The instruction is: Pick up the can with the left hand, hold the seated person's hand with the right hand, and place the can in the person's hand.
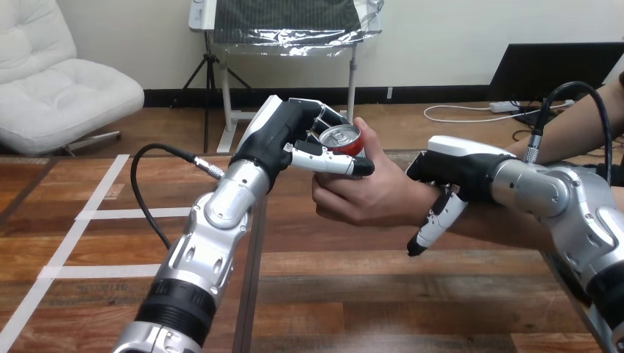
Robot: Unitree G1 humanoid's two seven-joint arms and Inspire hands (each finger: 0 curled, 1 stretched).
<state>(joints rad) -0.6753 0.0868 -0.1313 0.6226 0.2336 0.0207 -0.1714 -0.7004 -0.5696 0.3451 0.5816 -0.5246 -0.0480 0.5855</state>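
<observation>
While my left hand (294, 140) is clamped round the can (344, 138), the can sits in the person's hand (368, 193), above the table (368, 294). My right hand (460, 173) lies over the person's wrist (416, 206); whether it grips, I cannot tell. I judge this the handover: next I loosen my left hand and withdraw. My own thumb, lying across the can's front, is the only obstacle.

Wooden table (368, 294), plank top; white tape lines (110, 214) on left part; dark seam (246, 309) front to back.
</observation>
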